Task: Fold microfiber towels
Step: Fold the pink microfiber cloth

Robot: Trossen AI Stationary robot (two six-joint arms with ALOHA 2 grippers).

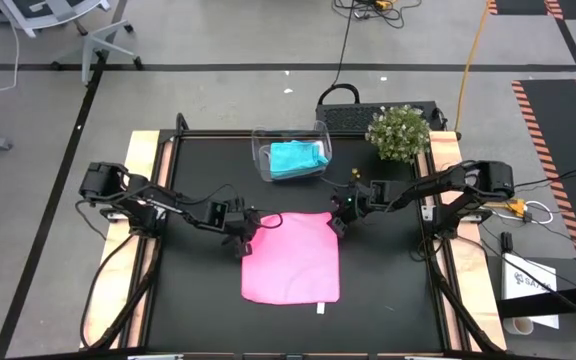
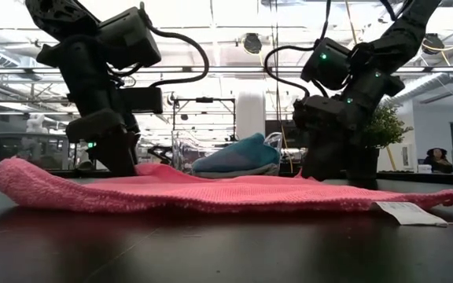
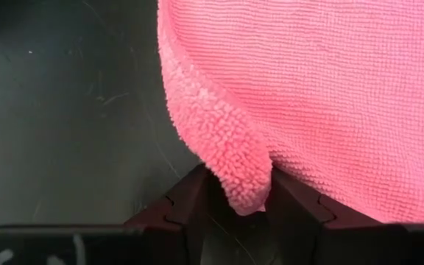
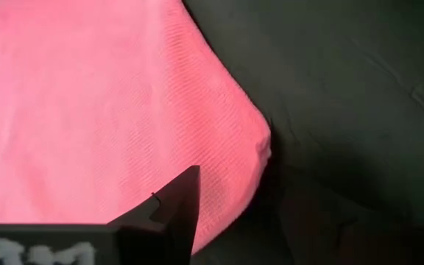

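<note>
A bright pink towel (image 1: 290,257) lies spread on the black table, with a white tag (image 1: 320,308) at its near edge. My left gripper (image 1: 246,238) is at its far left corner, part open around it (image 3: 245,213). My right gripper (image 1: 340,218) stands open over the far right corner (image 4: 260,143). One of its fingers (image 4: 175,213) is above the cloth and the other is beyond the cloth's edge. A teal towel (image 1: 298,158) lies bunched in a clear tub (image 1: 263,150) at the far side. My left gripper has the pink towel's far left corner (image 3: 245,184) between its two parted fingers, where the cloth is bunched into a thick fold. The fingers come slanting down from the table's left. The rest of the towel (image 2: 211,192) lies flat and slack on the table.
A small potted plant (image 1: 398,132) stands at the table's far right, beside a dark box (image 1: 353,112). Bare black tabletop (image 1: 198,300) lies left, right and near of the pink towel. Wooden strips (image 1: 138,200) run along the table's two sides.
</note>
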